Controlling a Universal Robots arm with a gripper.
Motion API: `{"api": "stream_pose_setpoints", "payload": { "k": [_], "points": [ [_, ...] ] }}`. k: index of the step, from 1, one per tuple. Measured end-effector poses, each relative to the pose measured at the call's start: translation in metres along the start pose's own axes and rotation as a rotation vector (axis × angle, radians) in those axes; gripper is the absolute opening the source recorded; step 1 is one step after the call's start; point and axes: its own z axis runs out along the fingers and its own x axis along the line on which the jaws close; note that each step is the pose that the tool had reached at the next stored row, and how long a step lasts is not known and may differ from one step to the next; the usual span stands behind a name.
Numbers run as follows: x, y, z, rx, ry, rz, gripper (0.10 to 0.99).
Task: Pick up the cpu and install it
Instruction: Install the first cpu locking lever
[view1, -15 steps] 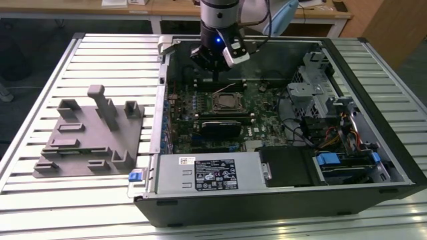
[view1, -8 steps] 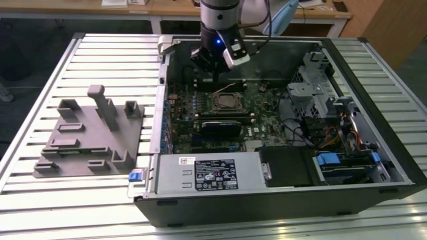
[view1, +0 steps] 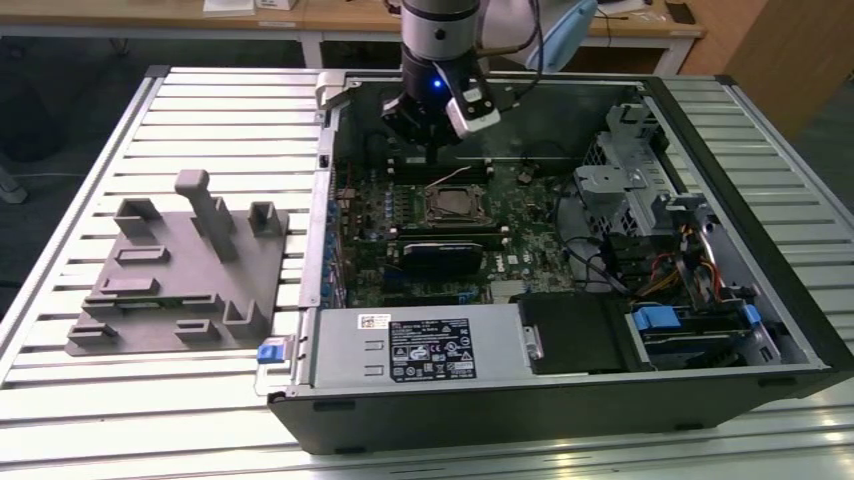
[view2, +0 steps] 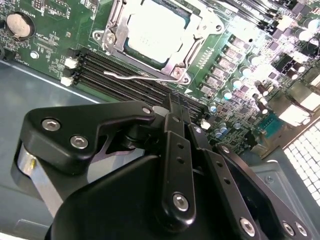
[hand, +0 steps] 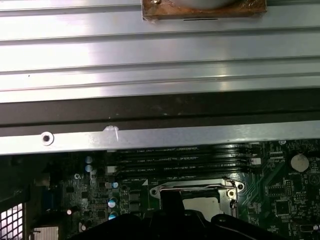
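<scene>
1. Closest to the lens in the second wrist view, the black links of the claw (view2: 180, 112) are seen drawn narrow, the fingertips brought together with nothing seen gripped between them.
2. Just past the fingertips, the empty black memory slots (view2: 125, 80) are seen on the green motherboard (view2: 45, 50); a thin wire lever (view2: 131, 76) is laid across them beside the socket.
3. The cpu (view2: 155, 30) is found seated flat in the metal-framed socket (view2: 111, 35), its silvery top facing up; it is apart from the claw and untouched by it.
4. In the first wrist view, the cpu (hand: 202, 204) is seen within the socket frame (hand: 235, 187), with the memory slots (hand: 180, 162) between it and the case wall (hand: 150, 137).
5. A round coin cell (view2: 19, 24) is mounted on the board, well apart from the socket.
6. In the exterior view, the claw (view1: 424, 145) is held inside the open computer case (view1: 534, 410), over the far edge of the board and just beyond the socket (view1: 454, 203).
7. The case is laid on its side on a slatted metal surface (view1: 80, 200); a labelled grey power supply (view1: 414, 345) fills its near corner.
8. A grey moulded fixture (view1: 174, 270) is set on the surface at the exterior view's left of the case, near it.
</scene>
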Motion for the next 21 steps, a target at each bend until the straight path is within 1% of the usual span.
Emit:
{"api": "stream_pose_setpoints", "payload": {
  "k": [2,6,8,21],
  "points": [
    [-0.0008,0.0001,0.0002,0.000,0.0000,0.000,0.106],
    [-0.0085,0.0006,0.0010,0.000,0.0001,0.000,0.106],
    [-0.0108,0.0007,0.0017,0.000,0.0000,0.000,0.106],
    [-0.0155,0.0003,0.0096,0.000,0.0002,0.000,0.106]
  ]
}}
